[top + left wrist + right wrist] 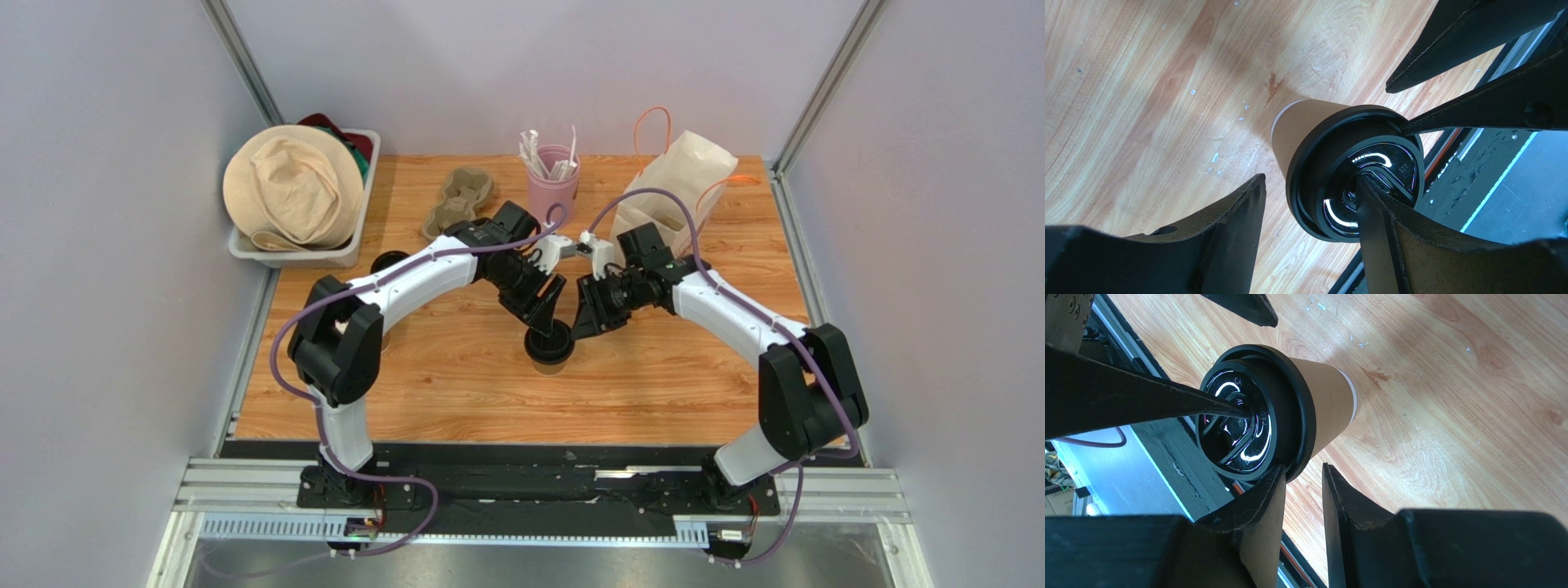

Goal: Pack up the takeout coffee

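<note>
The takeout coffee cup [548, 347], brown kraft, stands mid-table with a black lid [1376, 159] on its rim. My left gripper [540, 312] is open wide over it. In the left wrist view [1309, 179] one fingertip [1370, 202] rests on the lid's centre and the other finger [1235, 226] hangs free beside the cup wall [1303, 122]. My right gripper [586, 321] has a narrow empty gap between its fingers [1303, 467]. One of its fingers [1269, 502] touches the lid's rim [1306, 416], and the cup body [1327, 398] lies beyond.
A pink cup of white sticks [552, 181], a paper bag with orange handles [678, 184] and a cardboard cup carrier [456, 200] stand at the back. A grey bin [356, 233] with a hat is at the back left. The black rail [540, 478] runs along the near edge.
</note>
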Robot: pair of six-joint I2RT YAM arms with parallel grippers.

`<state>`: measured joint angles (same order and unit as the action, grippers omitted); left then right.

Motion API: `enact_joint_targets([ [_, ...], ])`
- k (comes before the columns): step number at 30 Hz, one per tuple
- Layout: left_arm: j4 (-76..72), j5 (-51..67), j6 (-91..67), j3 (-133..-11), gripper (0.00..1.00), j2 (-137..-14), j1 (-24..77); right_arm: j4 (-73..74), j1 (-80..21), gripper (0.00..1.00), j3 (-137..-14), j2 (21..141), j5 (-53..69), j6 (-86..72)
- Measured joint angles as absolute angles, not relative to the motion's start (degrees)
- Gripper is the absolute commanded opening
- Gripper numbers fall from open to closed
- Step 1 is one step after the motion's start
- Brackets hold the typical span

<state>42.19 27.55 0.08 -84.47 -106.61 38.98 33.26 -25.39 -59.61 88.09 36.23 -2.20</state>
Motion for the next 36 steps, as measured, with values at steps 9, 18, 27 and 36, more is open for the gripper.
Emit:
enact_joint_targets([
  [9,42.57,26.44,-0.45,-84.47,0.62,-106.37,38.98,33.10,-26.98,0.33,-59.83,87.99,32.75,-2.59],
  [18,42.76,23.77,-2.35,-83.99,0.60,-105.82,39.11,33.61,-28.97,0.33,-60.71,88.88,27.88,-3.68],
  [27,43.20,22.06,-3.49,-83.81,0.60,-105.30,39.09,34.59,-30.94,0.35,-62.19,88.75,22.94,-6.09],
  [36,41.45,20.03,0.47,-83.85,0.59,-104.84,40.69,37.69,-34.72,0.43,-60.31,79.57,15.14,5.32],
])
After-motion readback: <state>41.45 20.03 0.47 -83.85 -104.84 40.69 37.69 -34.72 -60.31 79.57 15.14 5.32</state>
